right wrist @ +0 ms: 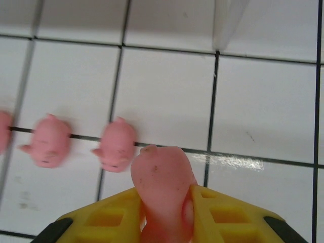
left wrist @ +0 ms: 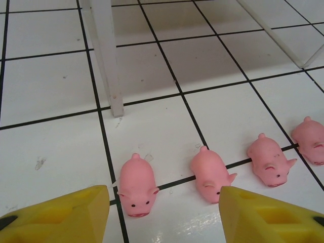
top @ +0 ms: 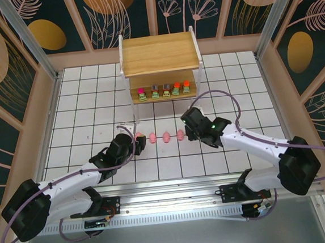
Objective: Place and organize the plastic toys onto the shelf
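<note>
Several pink pig toys lie in a row on the white tiled floor in front of the shelf point(top: 159, 53). In the left wrist view the nearest pig point(left wrist: 136, 185) and the one beside it point(left wrist: 211, 173) lie just ahead of my left gripper point(left wrist: 164, 217), which is open with nothing between its yellow fingers point(left wrist: 61, 215). My right gripper point(right wrist: 164, 215) is shut on another pink pig point(right wrist: 161, 182), held tail-up just above the floor at the row's right end point(top: 189, 129). Several blocky toys with green bases point(top: 164, 91) stand in a line on the shelf's lower board.
A white shelf leg point(left wrist: 106, 55) stands just beyond the row on the left, and another leg point(right wrist: 228, 20) ahead of the right gripper. Four floor pigs point(right wrist: 117, 146) point(right wrist: 49, 142) lie left of the held one. The shelf's top board point(top: 159, 50) is bare.
</note>
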Tool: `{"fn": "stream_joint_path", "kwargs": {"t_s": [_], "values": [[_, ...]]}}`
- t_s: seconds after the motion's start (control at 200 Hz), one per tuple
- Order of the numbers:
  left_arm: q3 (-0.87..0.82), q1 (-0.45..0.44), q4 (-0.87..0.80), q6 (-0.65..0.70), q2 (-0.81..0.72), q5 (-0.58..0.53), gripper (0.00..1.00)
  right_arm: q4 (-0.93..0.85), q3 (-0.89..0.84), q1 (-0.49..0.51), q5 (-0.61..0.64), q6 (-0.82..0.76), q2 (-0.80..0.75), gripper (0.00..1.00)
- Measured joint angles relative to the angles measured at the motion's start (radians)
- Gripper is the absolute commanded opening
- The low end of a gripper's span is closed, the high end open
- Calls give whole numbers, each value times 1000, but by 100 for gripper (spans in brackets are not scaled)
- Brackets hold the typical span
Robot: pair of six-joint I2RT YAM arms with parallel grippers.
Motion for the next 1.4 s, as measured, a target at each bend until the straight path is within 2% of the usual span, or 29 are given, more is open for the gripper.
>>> {"fn": "stream_joint_path", "kwargs": {"t_s": [0.501,0.771,1.096,1.401], "values": [[-33,-106,41,86,-55,-2,60,-173,411,109,149,29,-23,25],[-33,-139,69,122,-46,-6,60,-245,671,124,249,3,50,25],[-46,-139,81,131,-42,-21,61,-306,948,14,272,-61,220,25],[-60,-139,89,131,-57,-35,61,-364,1182,-93,232,-90,386,26]]}}
